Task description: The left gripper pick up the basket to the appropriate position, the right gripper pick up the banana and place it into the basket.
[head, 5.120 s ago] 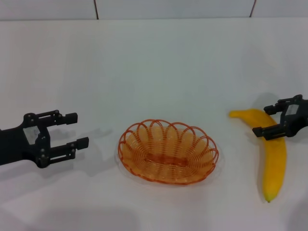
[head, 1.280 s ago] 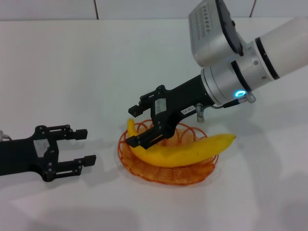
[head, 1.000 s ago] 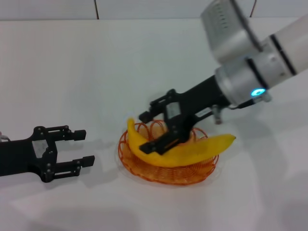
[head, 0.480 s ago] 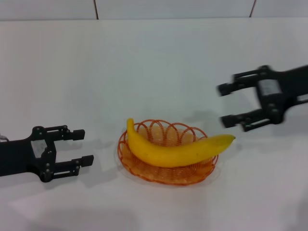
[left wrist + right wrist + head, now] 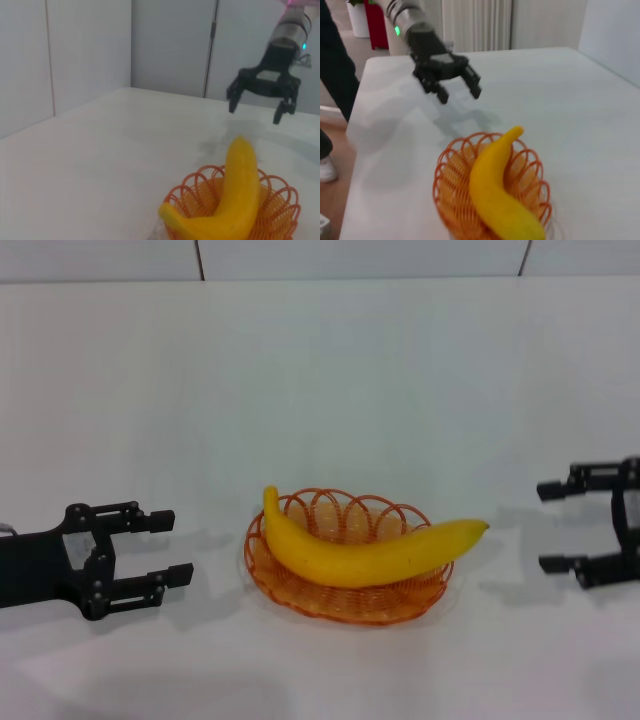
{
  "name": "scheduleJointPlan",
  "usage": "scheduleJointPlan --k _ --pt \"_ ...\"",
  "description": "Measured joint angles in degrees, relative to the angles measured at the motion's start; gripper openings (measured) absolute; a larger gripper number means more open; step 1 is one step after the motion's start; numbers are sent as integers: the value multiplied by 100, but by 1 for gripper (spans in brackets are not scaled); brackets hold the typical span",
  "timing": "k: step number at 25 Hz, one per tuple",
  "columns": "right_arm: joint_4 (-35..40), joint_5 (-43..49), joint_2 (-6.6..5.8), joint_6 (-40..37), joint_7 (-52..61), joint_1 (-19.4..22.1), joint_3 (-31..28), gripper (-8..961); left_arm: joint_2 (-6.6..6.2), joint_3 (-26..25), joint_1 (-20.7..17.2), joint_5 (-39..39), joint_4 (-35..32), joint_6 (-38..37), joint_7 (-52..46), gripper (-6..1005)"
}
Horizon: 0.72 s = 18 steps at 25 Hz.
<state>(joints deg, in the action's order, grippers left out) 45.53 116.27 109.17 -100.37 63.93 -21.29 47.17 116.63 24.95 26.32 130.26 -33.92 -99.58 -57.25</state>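
Note:
The yellow banana (image 5: 365, 553) lies across the orange basket (image 5: 300, 585) in the middle of the table, both ends sticking out over the rim. It also shows in the left wrist view (image 5: 235, 205) and the right wrist view (image 5: 495, 190) with the basket (image 5: 280, 210) (image 5: 452, 180). My left gripper (image 5: 160, 545) is open and empty, to the left of the basket and apart from it. My right gripper (image 5: 552, 525) is open and empty at the far right, apart from the banana. The left wrist view shows the right gripper (image 5: 255, 102); the right wrist view shows the left gripper (image 5: 457, 90).
The white table (image 5: 320, 380) runs back to a tiled wall. In the right wrist view a person's leg (image 5: 335, 75) and a red object (image 5: 375, 25) stand beyond the table's edge.
My right gripper let go of the banana, now lying across the basket, and drew back to the far right and higher. The left gripper has stayed in place.

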Motion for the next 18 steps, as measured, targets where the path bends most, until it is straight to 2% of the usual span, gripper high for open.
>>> scheduleJointPlan --k 10,18 --pt "-770 492 -7 456 -387 -149 -89 789 16 30 14 -8 0 0 4 678" --pt "-823 439 -3 434 -377 -223 -94 788 14 13 -4 -18 0 0 4 678"
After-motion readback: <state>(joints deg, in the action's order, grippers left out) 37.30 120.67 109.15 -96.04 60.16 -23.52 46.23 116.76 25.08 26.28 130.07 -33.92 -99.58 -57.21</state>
